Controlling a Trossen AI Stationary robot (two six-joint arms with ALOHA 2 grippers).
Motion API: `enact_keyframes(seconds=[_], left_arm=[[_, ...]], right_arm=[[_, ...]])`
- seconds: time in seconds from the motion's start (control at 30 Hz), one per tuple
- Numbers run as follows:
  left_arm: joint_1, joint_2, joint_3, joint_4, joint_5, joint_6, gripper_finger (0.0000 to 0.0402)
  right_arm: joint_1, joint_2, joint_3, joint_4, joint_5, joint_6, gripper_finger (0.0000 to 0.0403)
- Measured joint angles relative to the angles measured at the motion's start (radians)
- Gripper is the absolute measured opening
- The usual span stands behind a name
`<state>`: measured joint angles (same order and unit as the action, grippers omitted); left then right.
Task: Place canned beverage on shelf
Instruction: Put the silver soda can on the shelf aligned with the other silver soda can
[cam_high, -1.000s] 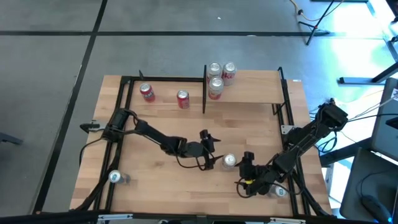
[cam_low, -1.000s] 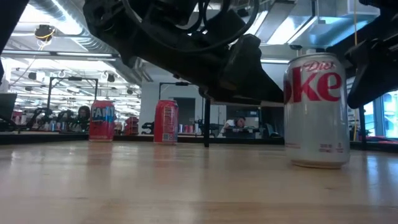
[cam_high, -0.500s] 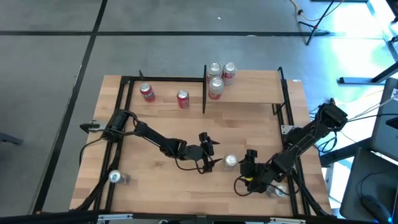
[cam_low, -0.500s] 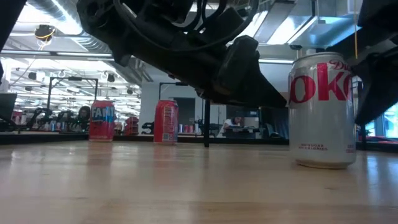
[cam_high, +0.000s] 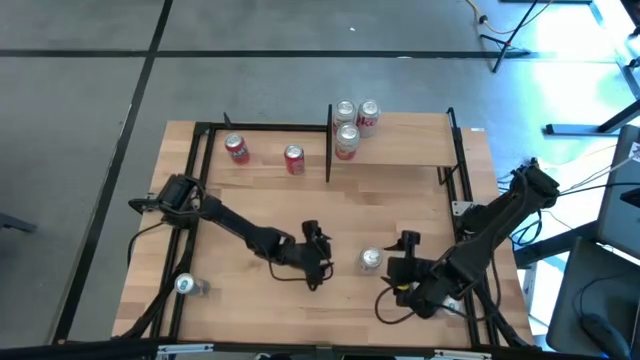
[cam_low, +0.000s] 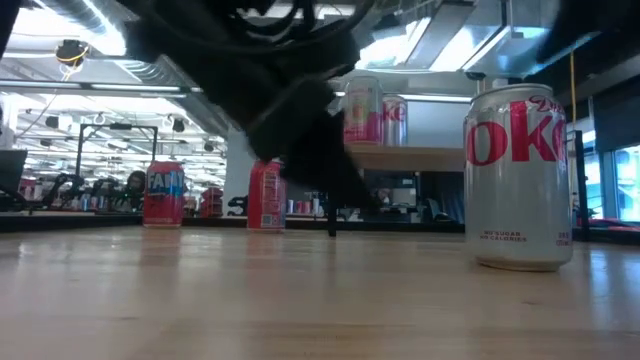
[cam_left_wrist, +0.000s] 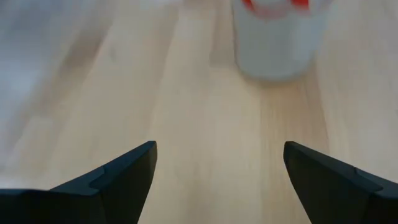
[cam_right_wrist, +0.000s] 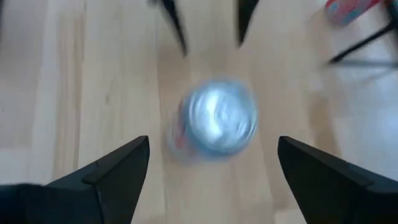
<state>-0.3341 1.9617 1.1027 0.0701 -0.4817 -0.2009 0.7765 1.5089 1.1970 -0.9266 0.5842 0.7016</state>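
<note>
Standing free on the bench (cam_high: 250, 200): silver Diet Coke can (cam_high: 371, 260), between two claws, held by neither.
Shelf (cam_high: 400, 145) carried three upright cans (cam_high: 347, 137) at its left end. Task can was upright, silver with red lettering, top unopened as far as visible. Left claw (cam_high: 318, 243) sat just beside it, fingers spread wide; right claw (cam_high: 409, 243) sat near on the other side, also wide.

The butcher-block surface (cam_high: 270, 210) carries the raised shelf (cam_high: 400, 150) at its far right corner, with three cans (cam_high: 352, 122) on the shelf's left end. Directly on the surface stand two red cans (cam_high: 265, 154) near the far left edge, a silver can (cam_high: 371, 260) right of centre, and another silver can (cam_high: 187, 286) by the near left corner.
</note>
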Motion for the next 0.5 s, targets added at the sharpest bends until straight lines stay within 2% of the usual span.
enact_keyframes(seconds=[0.07, 0.13, 0.27, 0.37, 0.5], left_arm=[[-0.022, 0.005, -0.002, -0.023, -0.019, -0.028, 0.0346], [-0.04, 0.015, -0.016, 0.004, -0.025, -0.049, 0.0346], [-0.055, 0.025, -0.062, 0.052, -0.019, -0.053, 0.0346], [-0.051, 0.024, -0.065, 0.065, 0.025, -0.053, 0.0346], [-0.051, 0.024, -0.066, 0.067, 0.047, -0.055, 0.0346]], right_arm=[[-0.007, 0.0, 0.028, 0.019, 0.038, -0.025, 0.0342], [-0.033, 0.0, 0.038, 0.047, 0.031, -0.041, 0.0342], [-0.119, 0.0, 0.013, 0.079, -0.052, -0.047, 0.0342], [-0.182, 0.0, -0.027, 0.115, -0.109, -0.068, 0.0342], [-0.234, -0.001, -0.082, 0.203, -0.231, -0.11, 0.0342]])
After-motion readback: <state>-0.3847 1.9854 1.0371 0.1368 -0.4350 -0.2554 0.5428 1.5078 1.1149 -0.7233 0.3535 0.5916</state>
